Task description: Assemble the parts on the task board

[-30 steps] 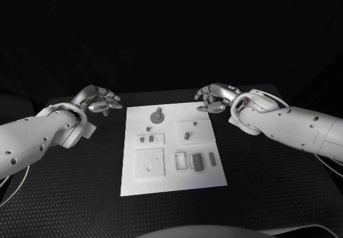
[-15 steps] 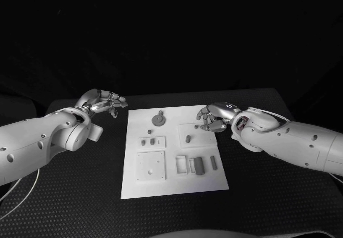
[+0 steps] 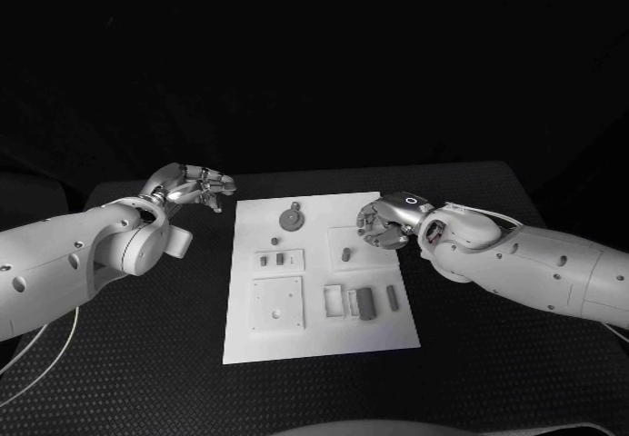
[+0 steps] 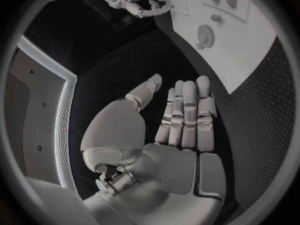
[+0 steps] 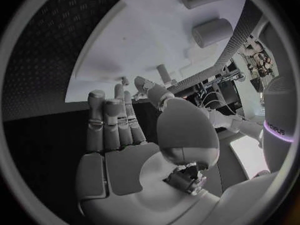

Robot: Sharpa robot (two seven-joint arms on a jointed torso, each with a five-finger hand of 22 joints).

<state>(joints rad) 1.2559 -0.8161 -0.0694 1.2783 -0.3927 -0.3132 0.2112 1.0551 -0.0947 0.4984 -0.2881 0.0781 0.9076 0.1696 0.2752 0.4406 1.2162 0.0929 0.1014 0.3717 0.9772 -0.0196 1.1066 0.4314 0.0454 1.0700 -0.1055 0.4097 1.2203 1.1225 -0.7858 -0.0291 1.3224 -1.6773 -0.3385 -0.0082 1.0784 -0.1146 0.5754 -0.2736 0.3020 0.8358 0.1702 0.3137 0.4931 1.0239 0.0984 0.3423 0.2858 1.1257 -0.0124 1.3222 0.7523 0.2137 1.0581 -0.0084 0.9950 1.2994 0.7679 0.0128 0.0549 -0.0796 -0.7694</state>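
Head view: my task board (image 3: 319, 322), a single white plate, lies in the middle of the black bench (image 3: 498, 345) with its long axis running away from me, slightly skewed so the far end leans toward my left side. I count one round gear-like part (image 3: 290, 218) near the board's far edge, with a short stem pointing away from me. Below it sits a small peg (image 3: 274, 241), then a narrow rectangular plate (image 3: 276, 260) carrying two small upright pieces. On the opposite half, two short parts stand on a thin plate. Nearer to me lies a larger square plate (image 3: 276, 302), and beside it a row of three elongated parts (image 3: 364, 301), all lined up parallel with the board's long side.

My left robot hand (image 3: 192, 187) hovers over the bench just beside the board's far left corner, off the board; in the left wrist view its fingers (image 4: 186, 116) are partly bent and close together, holding nothing. My right robot hand (image 3: 388, 222) hangs over the board's right edge near the far end, by the smaller short part; its fingers (image 5: 112, 122) are likewise partly bent and empty in the right wrist view.
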